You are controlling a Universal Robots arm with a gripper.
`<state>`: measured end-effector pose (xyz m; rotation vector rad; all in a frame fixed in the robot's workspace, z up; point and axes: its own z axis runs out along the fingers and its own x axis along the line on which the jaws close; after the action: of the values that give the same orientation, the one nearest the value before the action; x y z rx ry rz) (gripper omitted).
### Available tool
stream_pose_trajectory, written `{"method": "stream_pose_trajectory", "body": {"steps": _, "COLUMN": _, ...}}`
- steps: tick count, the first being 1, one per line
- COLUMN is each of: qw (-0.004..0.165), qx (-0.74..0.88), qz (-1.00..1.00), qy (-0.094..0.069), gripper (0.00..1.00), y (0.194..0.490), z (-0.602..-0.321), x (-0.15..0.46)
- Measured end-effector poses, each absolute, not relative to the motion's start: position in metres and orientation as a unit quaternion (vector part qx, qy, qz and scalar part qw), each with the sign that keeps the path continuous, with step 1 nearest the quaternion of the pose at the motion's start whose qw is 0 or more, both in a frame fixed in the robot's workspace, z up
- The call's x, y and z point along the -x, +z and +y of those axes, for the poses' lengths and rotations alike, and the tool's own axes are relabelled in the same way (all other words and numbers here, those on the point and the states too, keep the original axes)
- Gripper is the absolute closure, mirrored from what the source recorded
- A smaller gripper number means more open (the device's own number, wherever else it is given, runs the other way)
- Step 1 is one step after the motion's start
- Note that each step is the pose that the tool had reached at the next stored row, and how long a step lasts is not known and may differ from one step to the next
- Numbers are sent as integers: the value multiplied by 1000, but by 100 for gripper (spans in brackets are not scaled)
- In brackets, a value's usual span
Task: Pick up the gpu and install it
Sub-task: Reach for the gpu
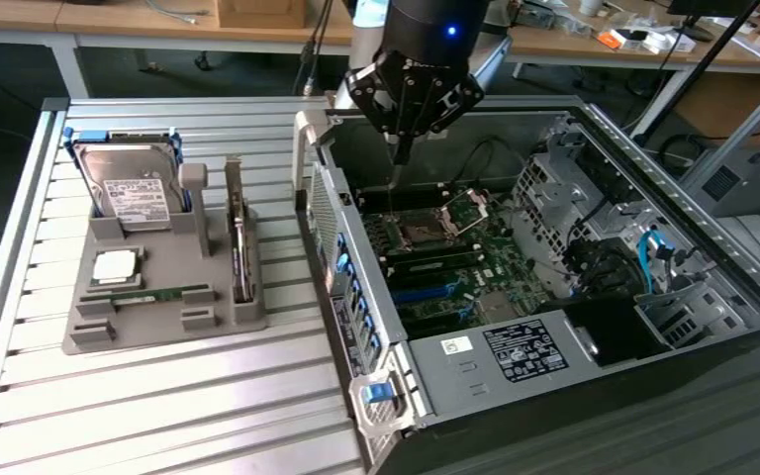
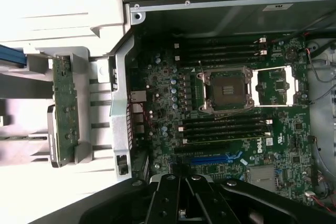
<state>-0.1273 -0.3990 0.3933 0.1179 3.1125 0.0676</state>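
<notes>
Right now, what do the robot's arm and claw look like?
The arm is a thick black cylinder with a small blue light glowing on it. The gripper at its end is black too: angular metal linkage bars dotted with small screws, tapering to a narrow tip.

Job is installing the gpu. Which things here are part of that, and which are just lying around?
For the job: gpu, upright in the tray; gripper, shut, above the open case; motherboard.
Lying about: hard drive; CPU; RAM stick.
</notes>
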Motion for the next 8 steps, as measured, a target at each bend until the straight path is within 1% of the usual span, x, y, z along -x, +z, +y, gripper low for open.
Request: {"method": "stream_pose_trajectory", "body": {"steps": 8, "qw": 13, "qx": -38, "qz": 999, "qy": 22, "gripper": 89, "y": 393, "z": -399, "x": 131}}
